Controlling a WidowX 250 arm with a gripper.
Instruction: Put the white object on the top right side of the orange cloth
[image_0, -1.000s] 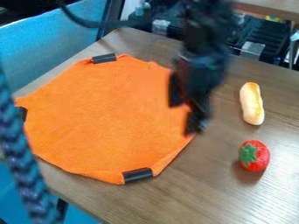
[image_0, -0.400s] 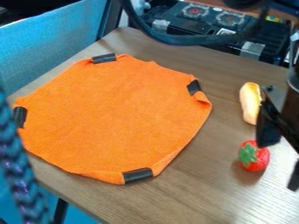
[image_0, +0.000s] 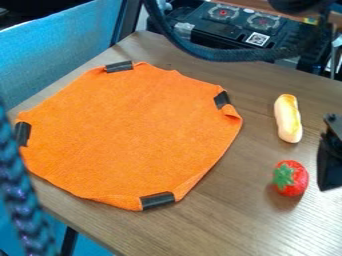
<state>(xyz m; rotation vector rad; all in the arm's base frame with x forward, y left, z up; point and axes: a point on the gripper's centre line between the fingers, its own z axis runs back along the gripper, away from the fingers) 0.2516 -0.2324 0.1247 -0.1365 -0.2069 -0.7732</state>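
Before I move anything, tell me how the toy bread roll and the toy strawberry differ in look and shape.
The toy bread roll is pale with golden-yellow patches; the toy strawberry is red with green leaves. The toy bread roll is long and narrow, the toy strawberry short and rounded. Both lie on the table, off the orange cloth.

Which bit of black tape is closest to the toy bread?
The tape on the right edge of the orange cloth, beside the fold. The toy bread is just across from it; the other three are farther away.
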